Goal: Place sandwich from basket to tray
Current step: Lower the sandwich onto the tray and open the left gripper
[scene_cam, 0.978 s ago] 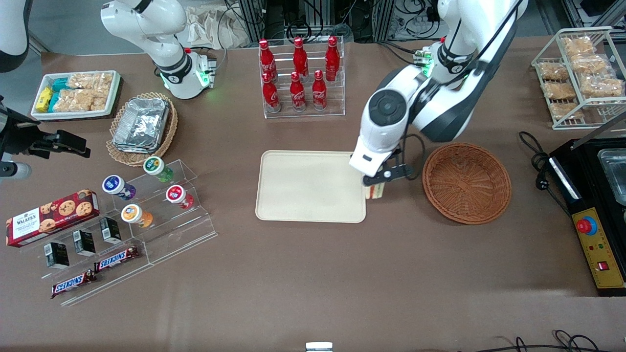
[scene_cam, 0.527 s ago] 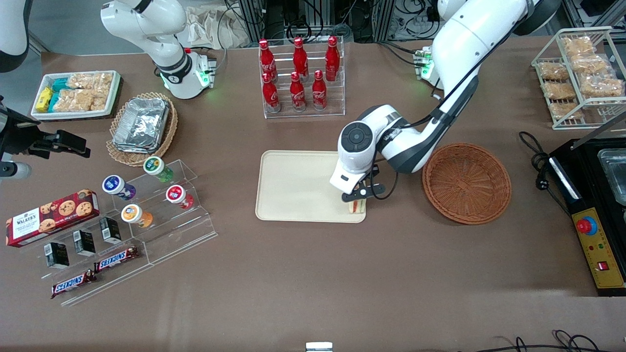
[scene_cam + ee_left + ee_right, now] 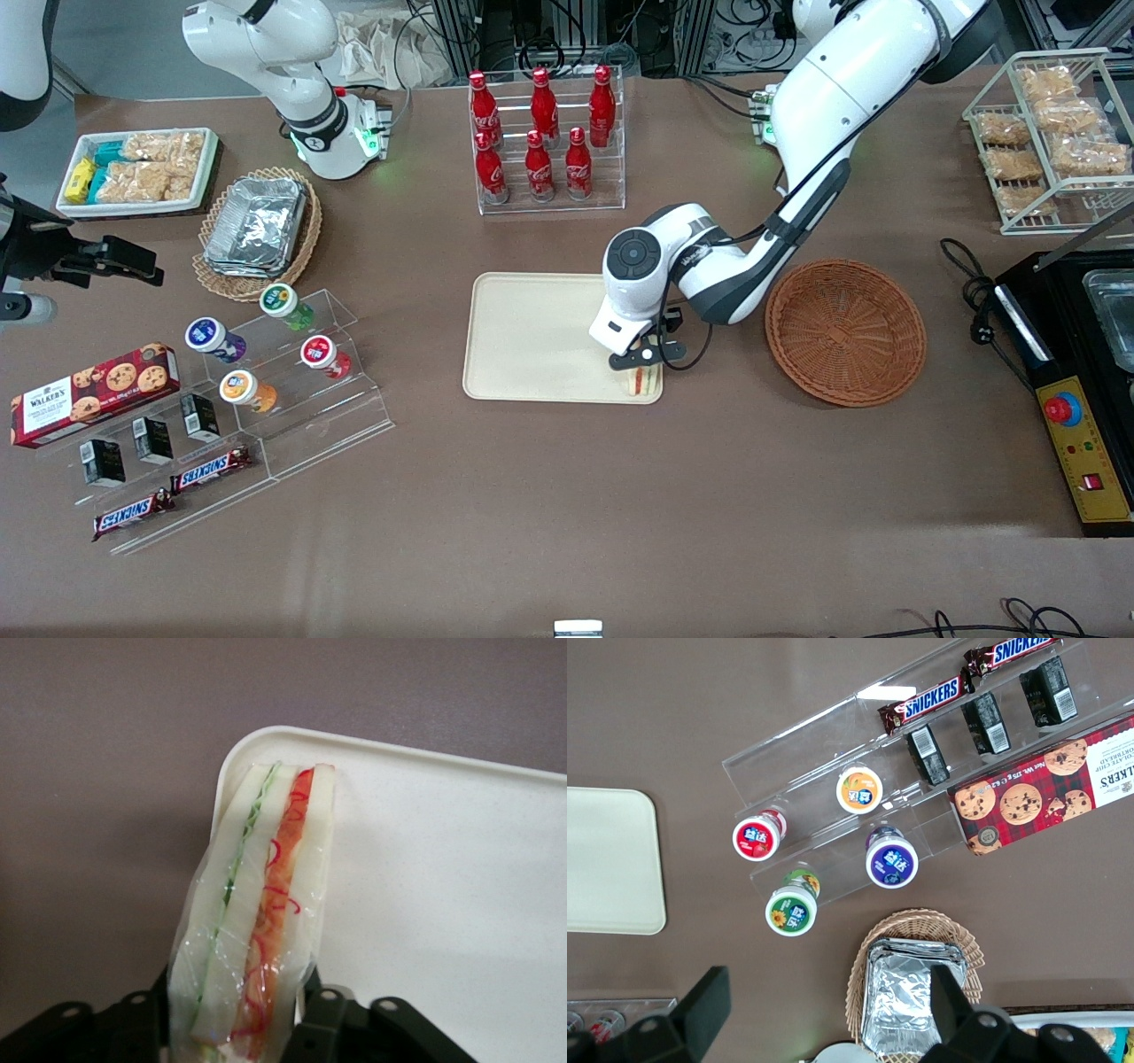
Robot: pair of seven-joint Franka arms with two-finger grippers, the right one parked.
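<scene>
Sandwich (image 3: 257,921): film-wrapped, soft, light, likely crushable, being released by end effector (image 3: 644,365) on tray (image 3: 532,341) corner nearest basket (image 3: 846,330).

I'm looking at a robotics lab dressed as a snack counter: brown-covered table (image 3: 567,496), cola bottles (image 3: 542,133) in a clear rack, Snickers bars (image 3: 173,496) on acrylic steps. Cables and equipment frames (image 3: 567,35) line the table's edge, and my gripper (image 3: 645,361) hangs over the tray (image 3: 532,337).

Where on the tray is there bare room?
Most of the tray is bare. Only its corner nearest the basket is crowded: there the gripper is releasing the sandwich by the rim.
</scene>
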